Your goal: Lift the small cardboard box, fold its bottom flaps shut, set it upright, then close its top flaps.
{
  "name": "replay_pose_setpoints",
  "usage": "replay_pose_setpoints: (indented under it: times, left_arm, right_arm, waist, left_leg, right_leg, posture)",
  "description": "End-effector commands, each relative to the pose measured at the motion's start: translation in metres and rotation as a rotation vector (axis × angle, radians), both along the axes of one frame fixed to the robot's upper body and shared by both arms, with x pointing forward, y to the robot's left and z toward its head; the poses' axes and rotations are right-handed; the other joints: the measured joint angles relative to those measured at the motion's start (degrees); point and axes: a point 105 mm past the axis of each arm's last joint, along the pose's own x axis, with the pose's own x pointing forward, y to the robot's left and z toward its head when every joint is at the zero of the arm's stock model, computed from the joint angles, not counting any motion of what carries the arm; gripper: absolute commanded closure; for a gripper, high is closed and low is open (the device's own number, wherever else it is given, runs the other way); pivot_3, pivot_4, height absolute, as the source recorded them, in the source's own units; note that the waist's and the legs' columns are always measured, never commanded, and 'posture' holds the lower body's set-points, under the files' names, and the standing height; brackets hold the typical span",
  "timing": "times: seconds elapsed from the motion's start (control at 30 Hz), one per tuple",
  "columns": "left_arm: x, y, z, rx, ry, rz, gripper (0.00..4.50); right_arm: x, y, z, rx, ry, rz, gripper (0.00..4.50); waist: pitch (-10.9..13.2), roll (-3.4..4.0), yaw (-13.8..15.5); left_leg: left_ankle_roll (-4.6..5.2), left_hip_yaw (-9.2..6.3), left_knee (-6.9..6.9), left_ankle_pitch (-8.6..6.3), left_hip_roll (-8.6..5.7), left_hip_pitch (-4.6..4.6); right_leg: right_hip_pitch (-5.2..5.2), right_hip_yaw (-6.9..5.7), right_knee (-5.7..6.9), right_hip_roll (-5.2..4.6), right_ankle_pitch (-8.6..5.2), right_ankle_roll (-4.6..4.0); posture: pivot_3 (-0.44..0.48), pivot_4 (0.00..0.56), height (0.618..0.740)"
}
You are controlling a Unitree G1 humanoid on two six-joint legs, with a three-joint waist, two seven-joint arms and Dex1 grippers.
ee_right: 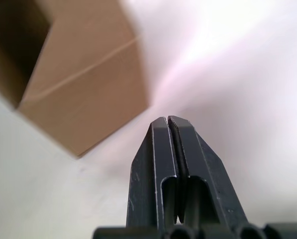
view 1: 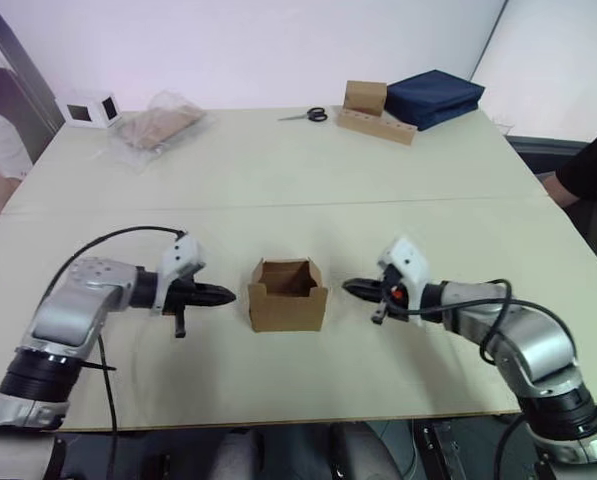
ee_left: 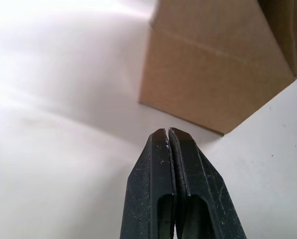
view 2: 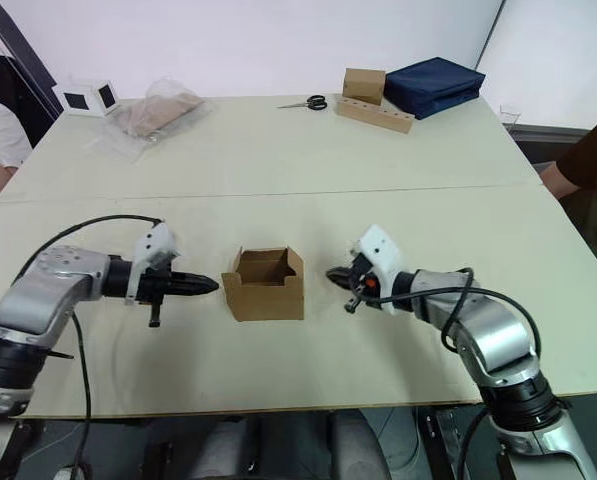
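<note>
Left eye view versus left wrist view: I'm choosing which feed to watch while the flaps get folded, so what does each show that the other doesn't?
The left eye view alone takes in the whole table: the right gripper, the small cardboard box's open top, and at the far edge scissors, a navy bag and a plastic-wrapped bundle. The left wrist view alone shows close up that the left gripper is shut, its tips short of the box's lower corner. Both share the small cardboard box, the left gripper and the pale tabletop.
</note>
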Motion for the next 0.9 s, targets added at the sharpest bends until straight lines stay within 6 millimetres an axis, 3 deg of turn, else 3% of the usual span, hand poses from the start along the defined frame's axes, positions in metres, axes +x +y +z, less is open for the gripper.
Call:
replay_pose_setpoints:
  times: [0.03,0.2,0.53,0.9]
  left_arm:
    - [0.000,-0.012,0.043,-0.177,-0.049,-0.005,4.45]
    - [-0.005,-0.029,0.050,-0.229,-0.043,-0.035,4.45]
    - [-0.001,-0.042,0.030,-0.193,-0.030,-0.040,4.45]
    - [0.001,-0.052,0.008,-0.119,-0.020,-0.060,4.45]
  right_arm:
    - [-0.003,0.004,0.032,0.098,-0.087,0.060,4.50]
    - [-0.005,0.016,0.034,0.149,-0.055,0.137,4.50]
    - [-0.006,0.039,0.021,0.169,0.008,0.238,4.50]
    - [0.000,0.039,-0.005,0.086,0.044,0.239,4.50]
  waist:
    - [0.0,-0.01,0.1]
    - [0.0,-0.01,-0.1]
    - [0.0,0.00,0.0]
    - [0.0,0.04,-0.1]
  left_leg:
    - [0.00,0.00,0.00,0.00,0.00,0.00]
    - [0.01,0.00,0.01,-0.01,0.00,0.04]
    - [0.00,0.01,0.00,0.00,0.01,0.06]
    - [0.00,0.01,0.00,0.00,0.01,0.11]
  right_leg:
    - [0.02,0.00,0.00,-0.01,0.00,0.00]
    - [0.05,0.00,0.00,0.00,0.00,0.00]
    - [0.04,0.01,-0.01,0.01,0.00,0.00]
    - [0.08,0.01,-0.01,0.02,0.00,0.00]
  posture:
    - [0.000,0.150,0.740]
    - [0.000,0.150,0.740]
    - [0.000,0.150,0.740]
    - [0.000,0.150,0.740]
